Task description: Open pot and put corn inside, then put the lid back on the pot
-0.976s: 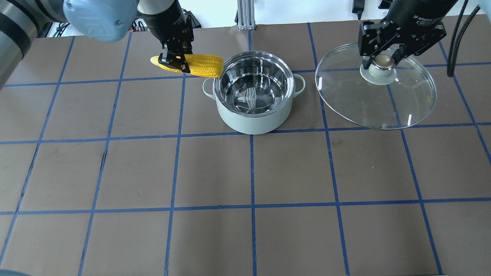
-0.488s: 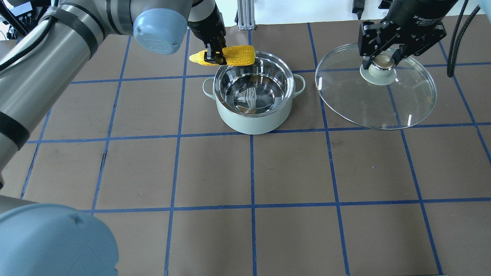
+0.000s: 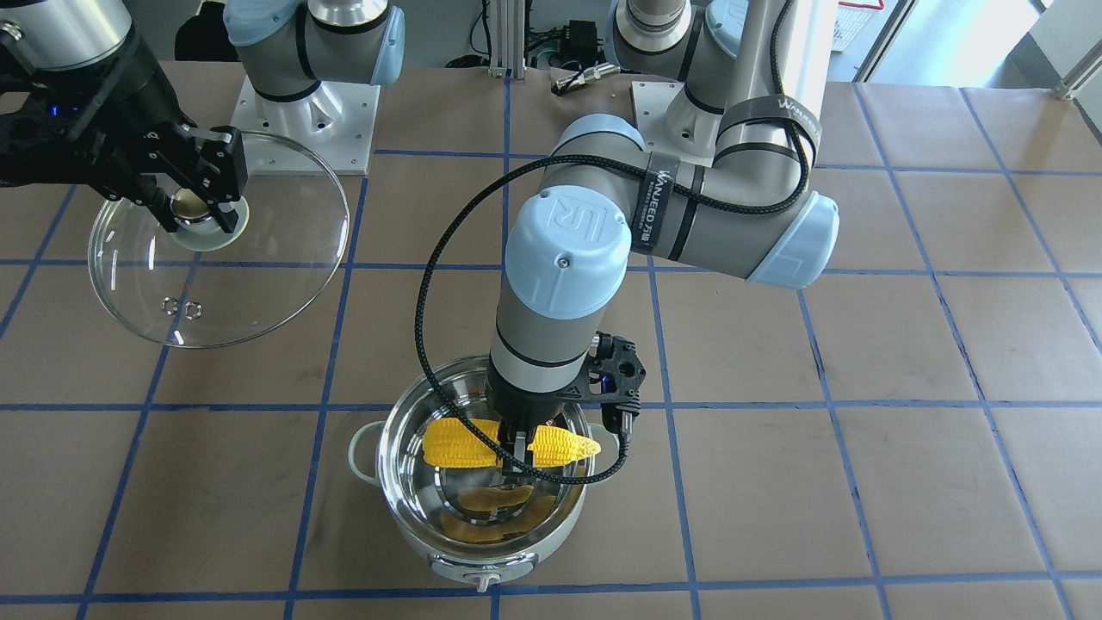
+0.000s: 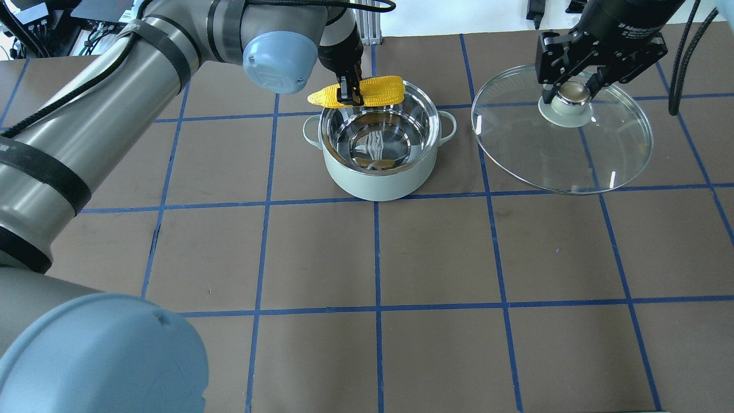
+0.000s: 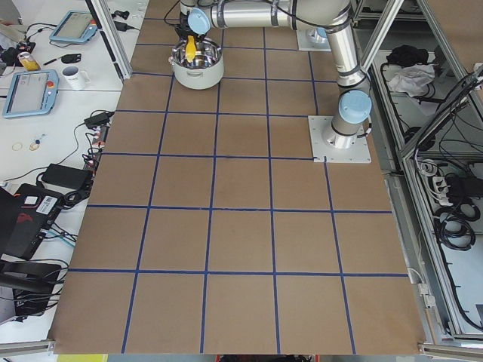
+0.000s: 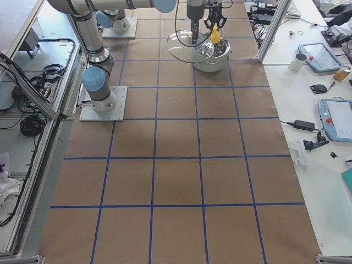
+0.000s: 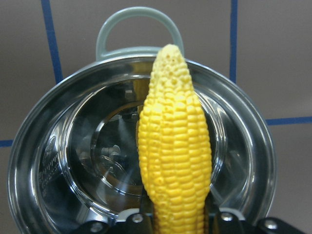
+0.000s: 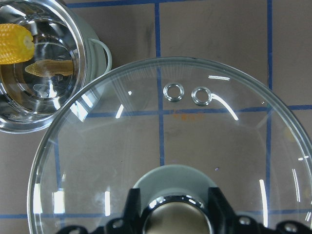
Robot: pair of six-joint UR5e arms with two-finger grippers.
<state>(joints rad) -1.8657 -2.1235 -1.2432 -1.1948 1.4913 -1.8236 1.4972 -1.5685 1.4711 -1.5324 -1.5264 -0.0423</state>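
Pot (image 4: 378,182) sits open on the bench (image 4: 436,252), mid-way along the edge across from the robot bases, with its front knob (image 3: 486,584) facing that edge. The steel inside is bare except for a yellow reflection.

Left gripper (image 4: 348,100) is over the pot, pointing down, with its fingers pinching the corn (image 4: 381,92) a bit toward the pointed end. The corn lies level above the pot's opening and spans most of it. Its pointed tip is toward the robot's left and its blunt end toward the robot's right. It is not on the pot's bottom (the left wrist view shows it hanging over the bowl, well up from the floor). Whether it touches the rim, can't tell.

Right gripper (image 4: 569,92) is to the robot's right of the pot, same far side of the bench. Its fingers are clamped on either side of the lid's ball knob (image 8: 178,214). Lid (image 4: 562,158) hangs from that grip, tilted, with its low side away from the robot. It looks raised off the surface in the right side view. The lid's two steam holes (image 8: 187,93) are on the side away from the robot. The lid's near edge is just beside the pot's right loop handle (image 4: 450,126), not over the opening.

The bench is brown with a blue tape grid (image 4: 377,258).
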